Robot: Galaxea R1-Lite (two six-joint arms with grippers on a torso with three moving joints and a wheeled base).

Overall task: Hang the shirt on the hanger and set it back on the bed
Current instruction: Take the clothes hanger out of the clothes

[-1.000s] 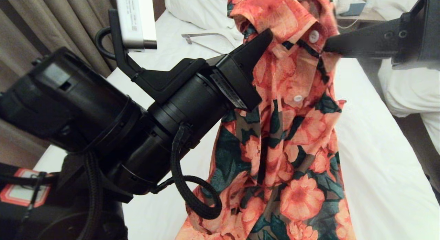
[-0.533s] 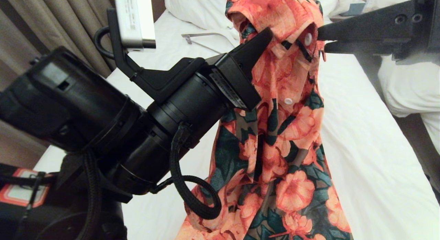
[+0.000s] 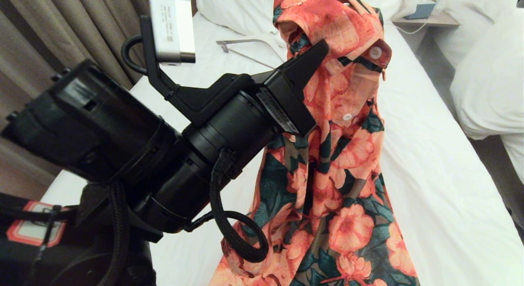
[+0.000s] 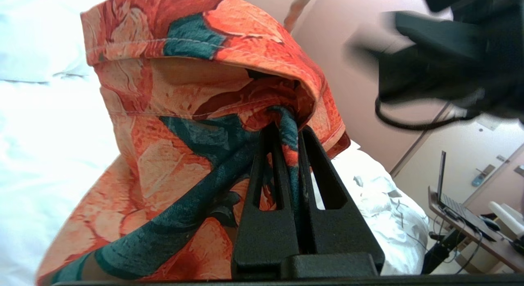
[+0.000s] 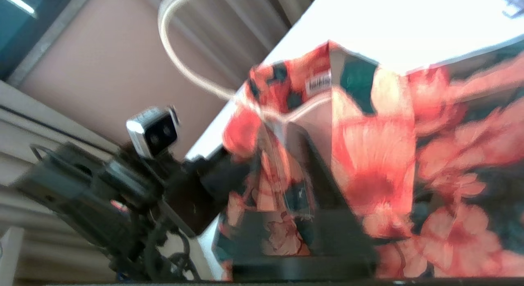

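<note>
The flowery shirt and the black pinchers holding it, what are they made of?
The shirt looks like thin, soft woven cloth: it droops in folds and shows stitched hems. The left gripper pinching it looks like hard, matte black plastic, with stiff hollowed-out fingers, though coated metal is possible.

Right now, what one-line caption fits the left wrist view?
Left gripper shut on a bunched fold of the floral shirt, holding it above the white bed.

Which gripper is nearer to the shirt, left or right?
Left. The left gripper is clamped on the shirt; the right gripper is apart from it, to one side.
</note>
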